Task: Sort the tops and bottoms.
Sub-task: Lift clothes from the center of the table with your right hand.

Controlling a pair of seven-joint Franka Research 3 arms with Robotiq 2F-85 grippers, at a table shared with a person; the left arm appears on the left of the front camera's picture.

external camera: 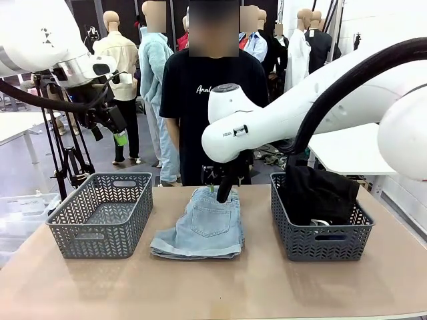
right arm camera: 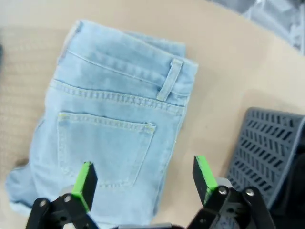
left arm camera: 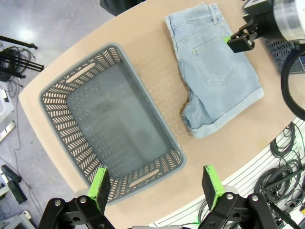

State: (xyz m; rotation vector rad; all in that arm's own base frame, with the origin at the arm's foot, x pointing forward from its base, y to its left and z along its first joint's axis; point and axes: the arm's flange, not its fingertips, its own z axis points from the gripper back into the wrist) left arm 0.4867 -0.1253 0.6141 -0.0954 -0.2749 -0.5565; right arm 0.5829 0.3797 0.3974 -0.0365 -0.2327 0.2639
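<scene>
Lying folded between two grey baskets, the pale denim shorts (external camera: 200,230) rest on the table (external camera: 220,287); the left basket (external camera: 100,213) looks bare, the right basket (external camera: 319,230) holds a black garment (external camera: 317,193). Left wrist view: left gripper (left arm camera: 156,187) spread above the basket. Right wrist view: right gripper (right arm camera: 144,179) spread over the pocket (right arm camera: 102,148).

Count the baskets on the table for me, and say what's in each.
2. The left basket looks empty; the right basket holds a black garment, and more may be hidden beneath it.
</scene>
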